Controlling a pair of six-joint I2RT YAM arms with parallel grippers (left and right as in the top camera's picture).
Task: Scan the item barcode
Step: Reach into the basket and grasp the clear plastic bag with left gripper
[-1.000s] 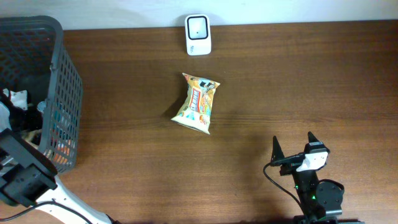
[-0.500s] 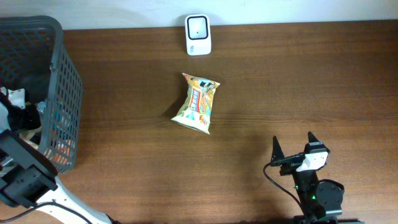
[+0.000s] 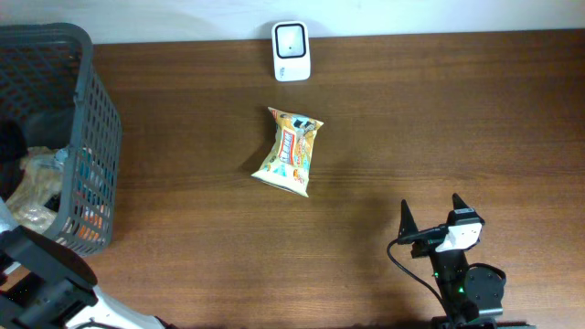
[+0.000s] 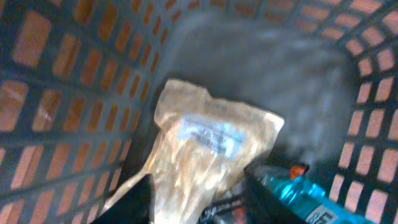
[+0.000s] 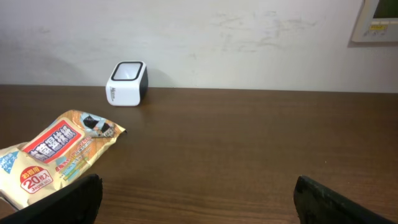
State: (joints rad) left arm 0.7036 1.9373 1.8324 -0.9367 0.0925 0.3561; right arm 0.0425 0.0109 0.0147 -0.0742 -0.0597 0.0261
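A tan plastic bag [image 4: 211,134] with a white label lies inside the grey basket [image 3: 87,110]; the overhead view also shows this bag [image 3: 32,183]. My left gripper [image 4: 198,182] hovers over its near end, open, with one dark finger on each side of the bag. The picture is blurred and I see no clamping. A yellow snack bag [image 3: 290,151] lies mid-table, and the white scanner [image 3: 292,38] stands at the back edge. My right gripper [image 3: 431,224] rests open near the front, with the snack bag [image 5: 53,155] and the scanner [image 5: 126,84] ahead of it.
A blue bottle [image 4: 298,196] and other packets lie in the basket beside the tan bag. The basket's mesh walls [image 4: 74,93] close in on all sides of my left gripper. My left arm [image 3: 41,274] stands at the table's front left corner.
In the overhead view my left gripper has drawn back to the picture's left edge, still over the basket, uncovering the tan bag. The right arm and the snack bag have not moved.
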